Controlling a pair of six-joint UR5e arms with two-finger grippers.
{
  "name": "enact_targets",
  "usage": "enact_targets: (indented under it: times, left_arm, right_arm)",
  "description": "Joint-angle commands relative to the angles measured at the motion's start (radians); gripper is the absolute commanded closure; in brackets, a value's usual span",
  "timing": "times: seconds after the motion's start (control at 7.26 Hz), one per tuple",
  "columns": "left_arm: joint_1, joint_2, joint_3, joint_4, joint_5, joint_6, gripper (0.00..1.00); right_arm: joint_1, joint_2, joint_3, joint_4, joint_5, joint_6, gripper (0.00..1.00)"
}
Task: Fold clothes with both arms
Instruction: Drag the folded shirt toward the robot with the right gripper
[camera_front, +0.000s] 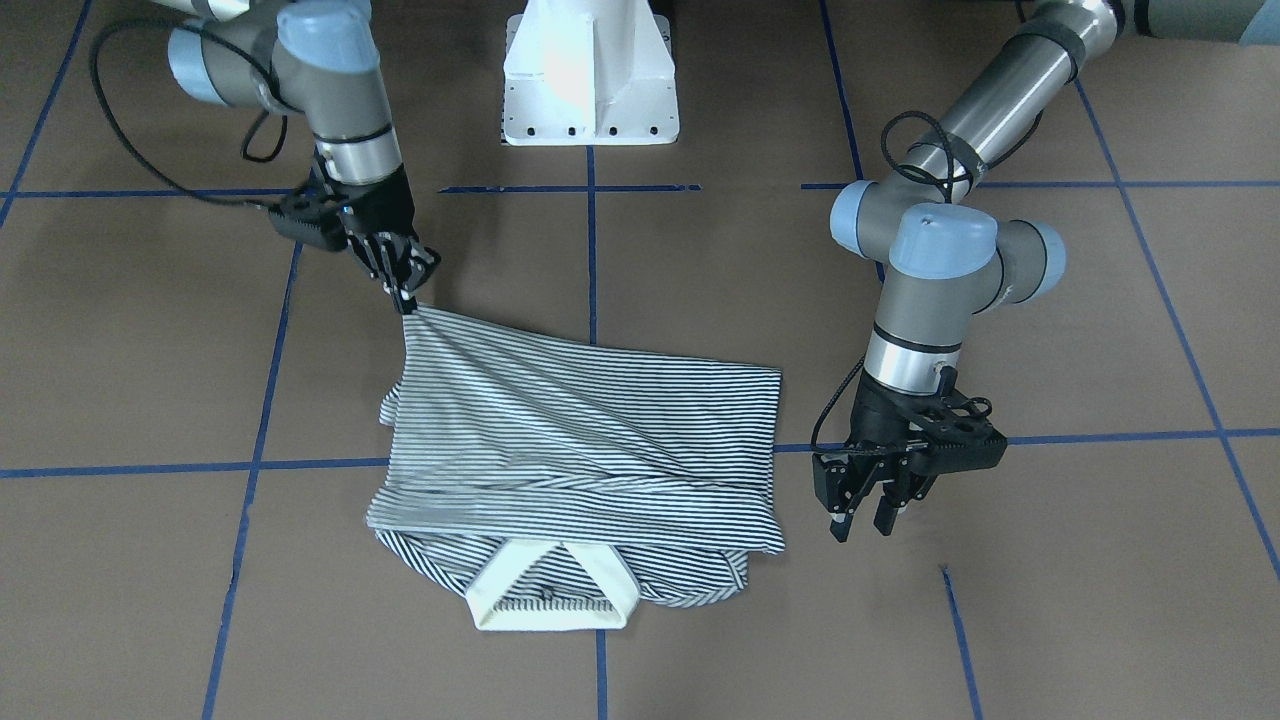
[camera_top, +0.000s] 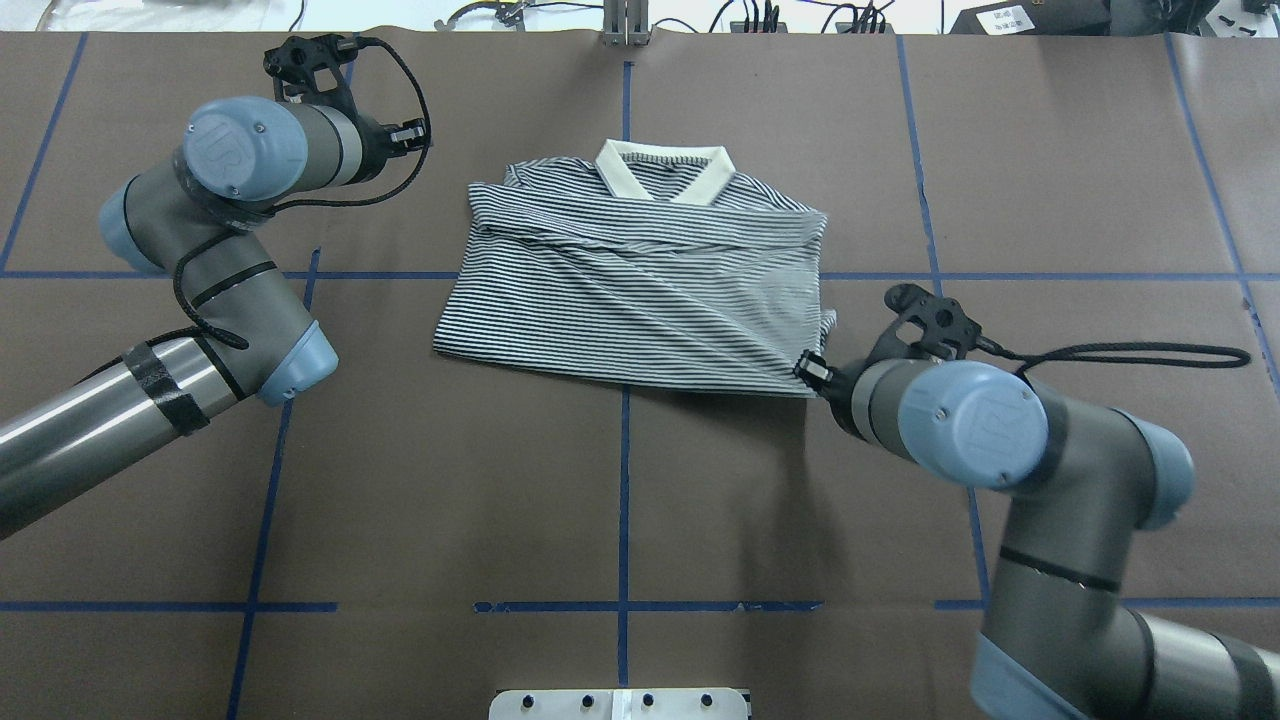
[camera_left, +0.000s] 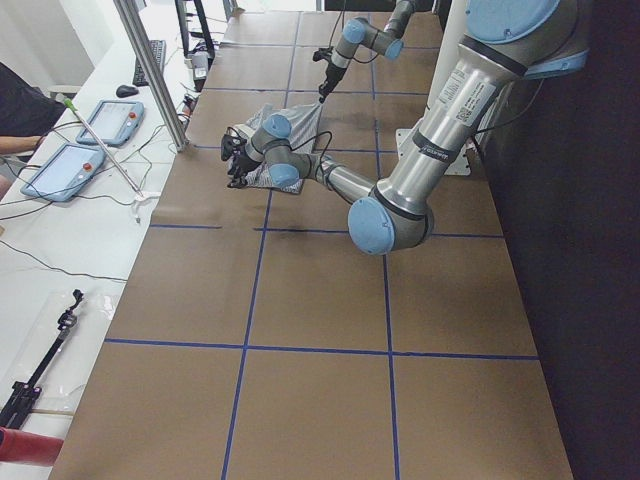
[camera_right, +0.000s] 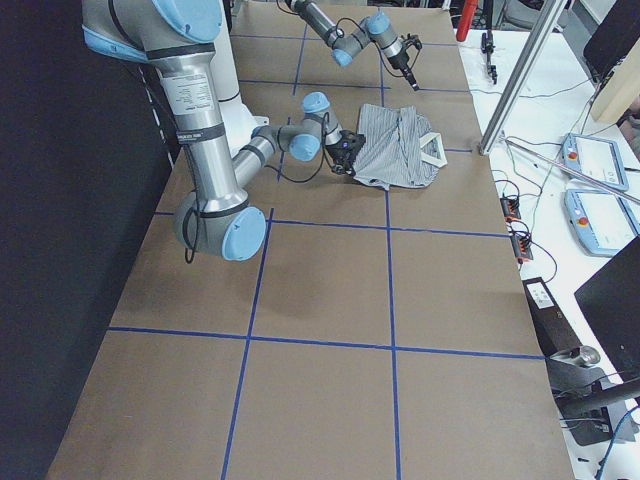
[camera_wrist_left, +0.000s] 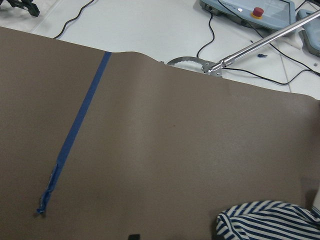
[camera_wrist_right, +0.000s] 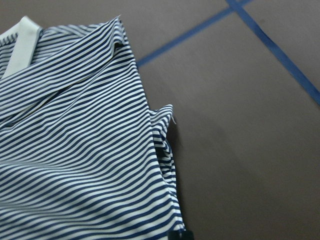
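The striped polo shirt (camera_front: 580, 440) lies folded on the brown table, its cream collar (camera_front: 550, 600) at the edge far from the robot. My right gripper (camera_front: 405, 290) is shut on a corner of the shirt's robot-side edge and holds it pulled up into a taut point; it also shows at that corner from above (camera_top: 815, 370). Stripes fill about the left half of the right wrist view (camera_wrist_right: 75, 150). My left gripper (camera_front: 865, 512) hangs open just beside the shirt's collar end, a short gap from the fabric, nothing between its fingers. A bit of shirt (camera_wrist_left: 265, 222) shows low in the left wrist view.
The white pedestal base (camera_front: 590, 80) stands at the robot's side of the table. Blue tape lines (camera_front: 592, 250) grid the brown surface. Past the far table edge lie teach pendants (camera_left: 105, 120), cables and a slanted metal pole (camera_left: 150, 70).
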Motion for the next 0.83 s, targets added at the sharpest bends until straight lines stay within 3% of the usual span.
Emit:
enact_targets:
  times: [0.0,0.14,0.28,0.41,0.55,0.69]
  left_arm:
    - [0.0,0.006,-0.063,0.003,-0.115,-0.004,0.43]
    - [0.003,0.028,-0.102,0.003,-0.175,-0.018,0.43]
    - [0.013,0.059,-0.16,0.004,-0.179,-0.112,0.43]
    - [0.088,0.091,-0.216,0.006,-0.177,-0.174,0.42]
    - [0.152,0.137,-0.307,0.009,-0.176,-0.219,0.42]
    - [0.209,0.177,-0.433,0.117,-0.171,-0.283,0.42]
  right_arm:
    - [-0.183,-0.201,0.274,-0.117,0.128,0.085,1.0]
    - [-0.218,-0.237,0.303,-0.144,0.268,0.085,1.0]
    - [-0.272,-0.231,0.313,-0.144,0.318,0.085,0.82]
    - [-0.318,-0.237,0.314,-0.147,0.313,0.112,0.01]
    - [-0.324,-0.234,0.317,-0.145,0.311,0.167,0.0]
    - [-0.229,-0.23,0.343,-0.147,0.313,0.168,0.0]
